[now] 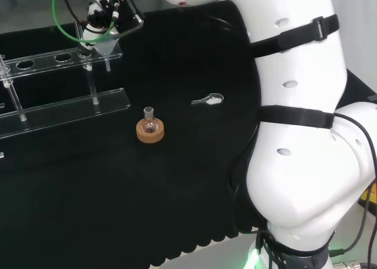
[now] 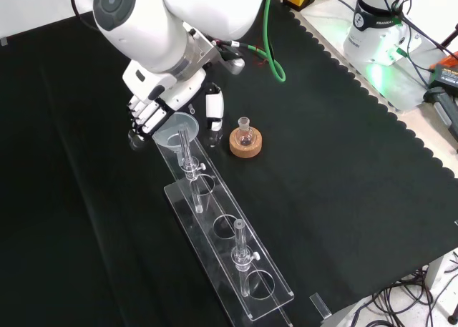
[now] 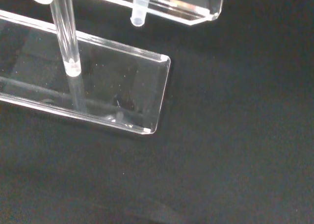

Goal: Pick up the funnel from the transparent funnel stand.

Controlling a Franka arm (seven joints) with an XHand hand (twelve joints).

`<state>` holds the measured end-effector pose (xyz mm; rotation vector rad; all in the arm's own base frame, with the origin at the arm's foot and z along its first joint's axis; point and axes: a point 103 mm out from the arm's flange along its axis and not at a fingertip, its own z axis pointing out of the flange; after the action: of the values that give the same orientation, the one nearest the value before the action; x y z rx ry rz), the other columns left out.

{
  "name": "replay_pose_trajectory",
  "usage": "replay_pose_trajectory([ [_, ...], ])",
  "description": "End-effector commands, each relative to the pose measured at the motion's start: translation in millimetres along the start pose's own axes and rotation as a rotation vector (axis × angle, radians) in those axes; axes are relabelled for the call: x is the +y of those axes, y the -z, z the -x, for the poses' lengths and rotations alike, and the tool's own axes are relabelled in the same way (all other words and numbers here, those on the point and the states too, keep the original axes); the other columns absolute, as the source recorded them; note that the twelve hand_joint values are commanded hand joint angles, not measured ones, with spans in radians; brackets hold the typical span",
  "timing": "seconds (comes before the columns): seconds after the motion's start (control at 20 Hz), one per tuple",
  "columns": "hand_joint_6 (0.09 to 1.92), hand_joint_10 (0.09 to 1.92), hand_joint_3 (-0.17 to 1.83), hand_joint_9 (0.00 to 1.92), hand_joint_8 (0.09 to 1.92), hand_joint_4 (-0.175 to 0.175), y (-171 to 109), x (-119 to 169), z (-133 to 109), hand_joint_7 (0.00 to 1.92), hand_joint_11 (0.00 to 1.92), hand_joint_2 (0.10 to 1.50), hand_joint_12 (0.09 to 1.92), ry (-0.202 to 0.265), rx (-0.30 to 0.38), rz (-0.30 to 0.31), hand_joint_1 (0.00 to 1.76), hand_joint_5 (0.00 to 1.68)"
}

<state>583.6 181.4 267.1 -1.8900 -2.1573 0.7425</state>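
Hand at the funnel, funnel seated in the end hole of the clear stand.

Front view, near to far: the transparent funnel stand runs from the near edge up toward the arm, and the funnel sits in its far end hole, mouth up, stem pointing straight down through the top plate, long axis vertical. The hand is right behind and partly over the funnel mouth, fingers spread open near the rim; they do not pinch it. Just right of the funnel stands a small flask on a cork ring, apart from the stand. In the wrist view, the funnel stem tip pokes below the upper plate, above the stand base.
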Motion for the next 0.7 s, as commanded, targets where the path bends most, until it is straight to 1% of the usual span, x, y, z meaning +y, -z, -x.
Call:
replay_pose_trajectory([
  [0.05, 0.09, 0.87, 0.15, 0.11, 0.49, -0.03, -8.5, 4.9, 3.0, 0.0, 0.18, 0.78, 1.48, -0.009, -0.007, -0.023, 0.4, 0.04],
  [0.1, 0.09, 0.87, 0.15, 0.13, 0.5, -0.03, -9.5, 5.5, 3.5, 0.0, 0.18, 0.78, 1.48, -0.01, -0.009, -0.026, 0.4, 0.04],
  [0.3, 0.09, 0.8, 0.15, 0.28, 0.64, -0.028, -11.9, 8.2, 3.0, 0.02, 0.19, 0.79, 1.48, -0.011, -0.028, -0.03, 0.43, 0.13],
  [0.5, 0.09, 0.68, 0.19, 0.53, 0.71, -0.033, -11.2, 10.2, -0.2, 0.22, 0.26, 0.81, 1.44, -0.02, -0.055, -0.029, 0.49, 0.41],
  [0.6, 0.11, 0.65, 0.22, 0.66, 0.73, -0.028, -10.3, 9.7, -1.9, 0.36, 0.34, 0.83, 1.4, -0.034, -0.08, -0.003, 0.55, 0.55],
  [0.7, 0.21, 0.6, 0.28, 0.79, 0.72, -0.026, -5.4, 6.7, -2.7, 0.48, 0.42, 0.83, 1.34, -0.046, -0.119, 0.032, 0.62, 0.64],
])
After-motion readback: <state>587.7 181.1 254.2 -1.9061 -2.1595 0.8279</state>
